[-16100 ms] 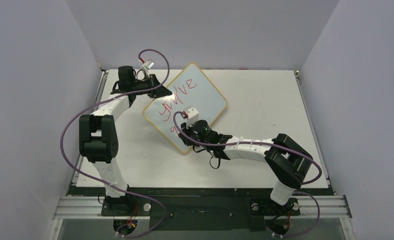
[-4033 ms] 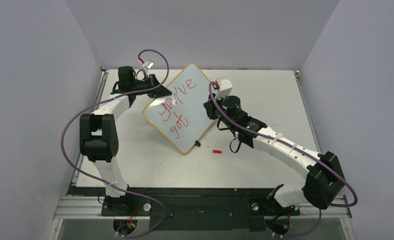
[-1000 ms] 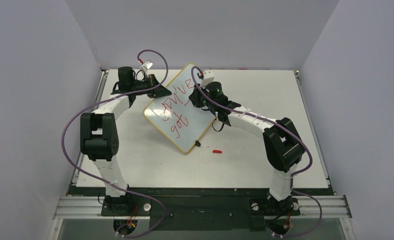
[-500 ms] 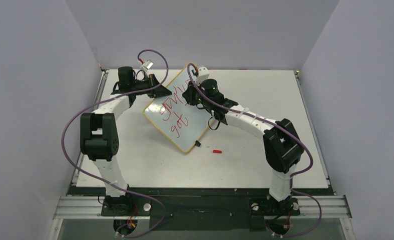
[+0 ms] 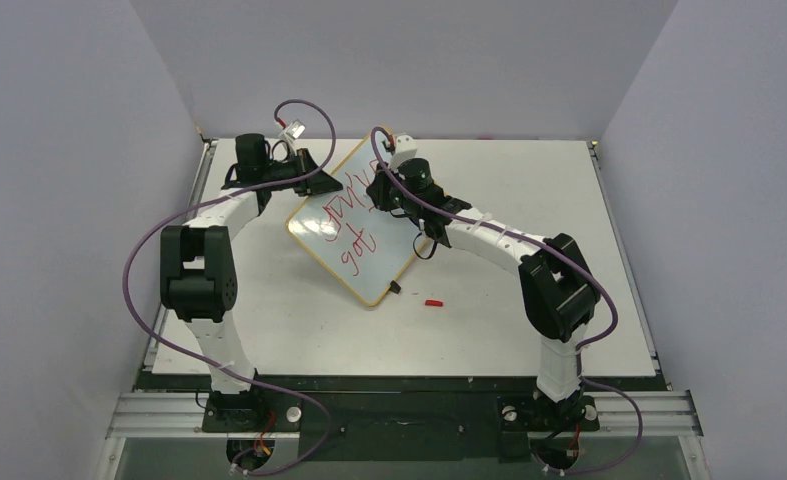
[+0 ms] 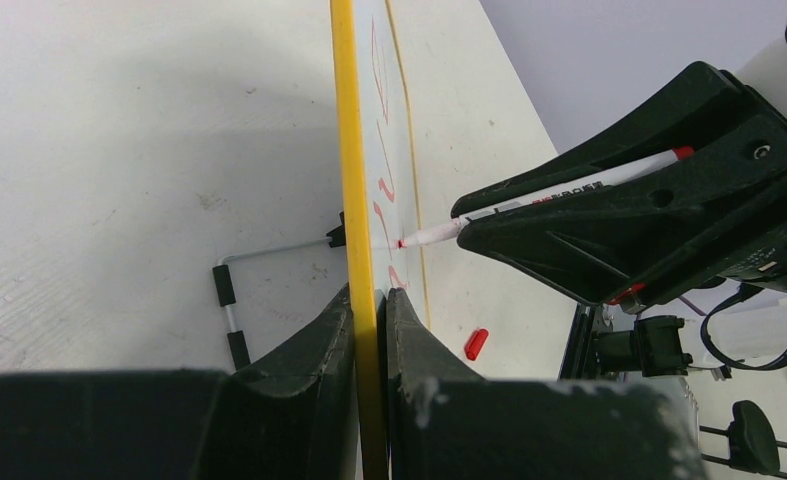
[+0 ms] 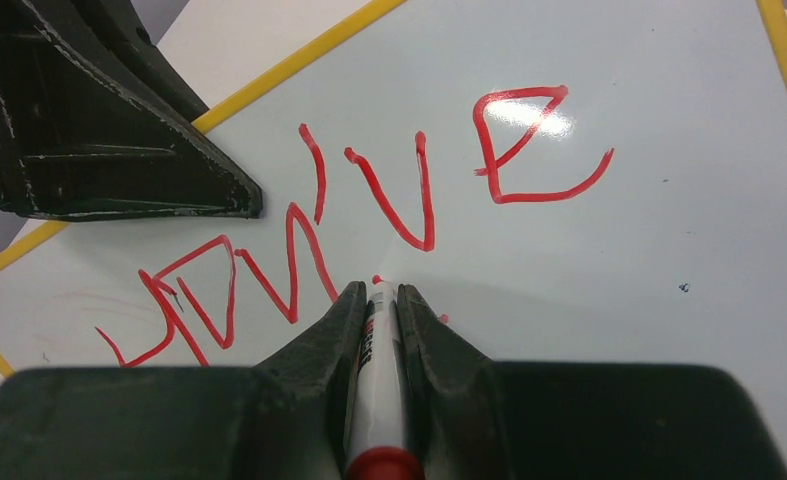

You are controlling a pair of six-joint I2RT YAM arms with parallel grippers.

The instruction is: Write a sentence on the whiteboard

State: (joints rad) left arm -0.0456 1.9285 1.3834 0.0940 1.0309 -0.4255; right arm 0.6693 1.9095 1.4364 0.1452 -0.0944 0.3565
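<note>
The whiteboard [image 5: 387, 262], white with a thin yellow frame, sits cornerwise left of centre on the far half of the table [image 5: 529, 200], its far-left edge clamped in the left gripper [image 6: 369, 295]. The sentence [image 5: 357, 245], in red, reads "you've" with "got" beneath. The right gripper [image 7: 379, 290] is closed on a marker [image 6: 549, 190], its tip touching the board just under "ve".

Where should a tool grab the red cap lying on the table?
Grip the cap across its middle, coming straight down from above. It lies flat on the table, long axis roughly left-right in the top view and clear of the board, so jaws likely fit on its two long sides.
</note>
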